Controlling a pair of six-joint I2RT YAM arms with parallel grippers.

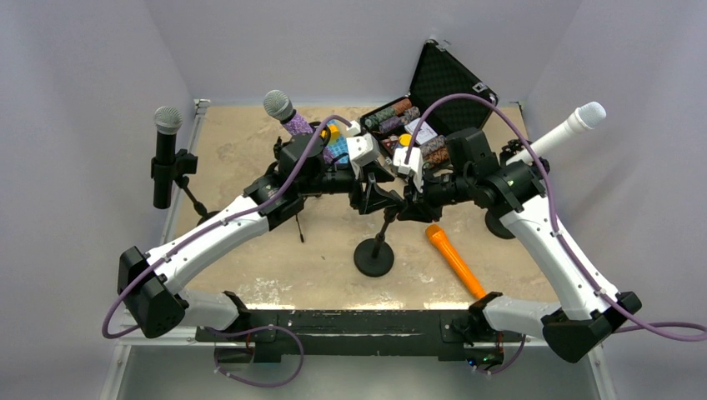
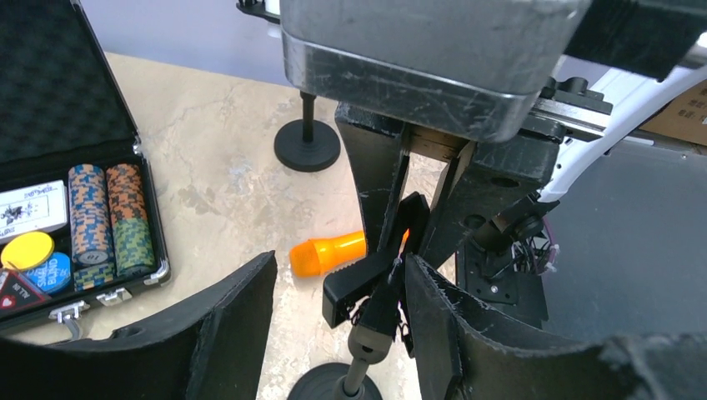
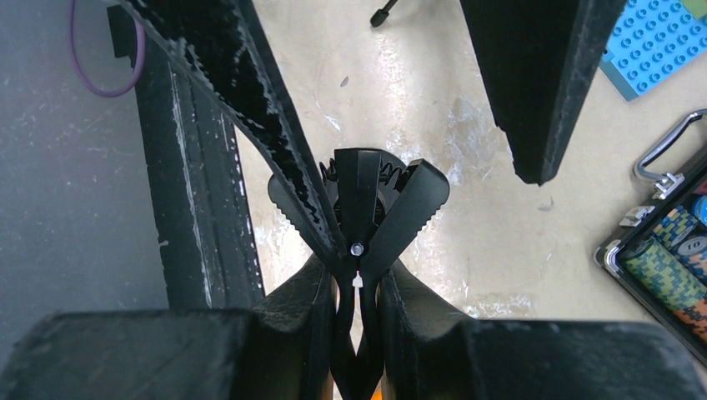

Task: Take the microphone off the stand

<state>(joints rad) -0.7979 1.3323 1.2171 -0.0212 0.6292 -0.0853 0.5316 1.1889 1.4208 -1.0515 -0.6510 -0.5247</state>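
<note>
The orange microphone lies flat on the table to the right of the stand's round base, free of the stand. It also shows in the left wrist view. The stand's black spring clip is empty. My right gripper is shut on the clip's jaw end. My left gripper is open, its fingers on either side of the clip's handles; its right finger touches one handle. Both grippers meet above the stand in the top view, the left and the right.
A black microphone stands on a stand at the far left, a purple one behind my left arm, a white one at the right. An open poker chip case sits at the back. A blue brick plate lies near it.
</note>
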